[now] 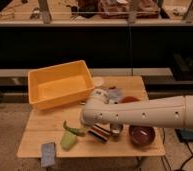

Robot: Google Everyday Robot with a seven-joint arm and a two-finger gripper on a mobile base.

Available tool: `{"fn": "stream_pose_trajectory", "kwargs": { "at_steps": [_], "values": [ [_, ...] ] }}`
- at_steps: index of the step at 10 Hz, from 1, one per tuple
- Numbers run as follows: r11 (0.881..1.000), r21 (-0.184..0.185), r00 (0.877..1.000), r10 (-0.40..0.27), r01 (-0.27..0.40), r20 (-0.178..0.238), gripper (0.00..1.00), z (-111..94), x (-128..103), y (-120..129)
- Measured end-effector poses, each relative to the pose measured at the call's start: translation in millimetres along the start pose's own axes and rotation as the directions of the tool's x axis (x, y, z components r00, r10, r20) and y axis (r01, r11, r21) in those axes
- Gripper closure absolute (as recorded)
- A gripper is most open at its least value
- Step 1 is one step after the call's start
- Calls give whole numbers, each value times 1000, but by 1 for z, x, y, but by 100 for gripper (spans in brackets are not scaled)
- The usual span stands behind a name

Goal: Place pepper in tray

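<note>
The pepper (73,129) is a small curved dark green piece lying on the wooden table (40,131), front left of centre. The tray (60,84) is a large yellow-orange bin at the table's back left, and it holds nothing. My white arm reaches in from the right across the table's middle. Its gripper (91,125) is at the arm's left end, low over the table, just right of the pepper and apart from the tray. The arm's bulk hides most of it.
A light green cup-shaped object (67,142) lies just in front of the pepper. A blue-grey sponge (48,153) sits at the front left edge. A striped object (98,133), a small metal cup (115,131), a dark red bowl (141,135) and an orange bowl (130,99) crowd the right half.
</note>
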Motion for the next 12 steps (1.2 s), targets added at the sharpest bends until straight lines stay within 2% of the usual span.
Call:
{"fn": "stream_pose_trajectory", "kwargs": {
  "at_steps": [2,3,4,5,6,8,12],
  "values": [
    [1000,-28,1000,3,-3,1,57,8,4,3],
    [999,-38,1000,0,0,2,54,11,3,7],
    [999,-47,1000,-6,6,3,47,14,1,10],
    [998,-58,1000,-15,16,7,36,17,-2,16],
    [998,-63,1000,-26,26,11,30,17,-5,19],
    [997,-70,999,-37,37,11,30,18,-7,23],
    [993,-97,998,-70,70,-1,30,34,-14,33]
  ]
}}
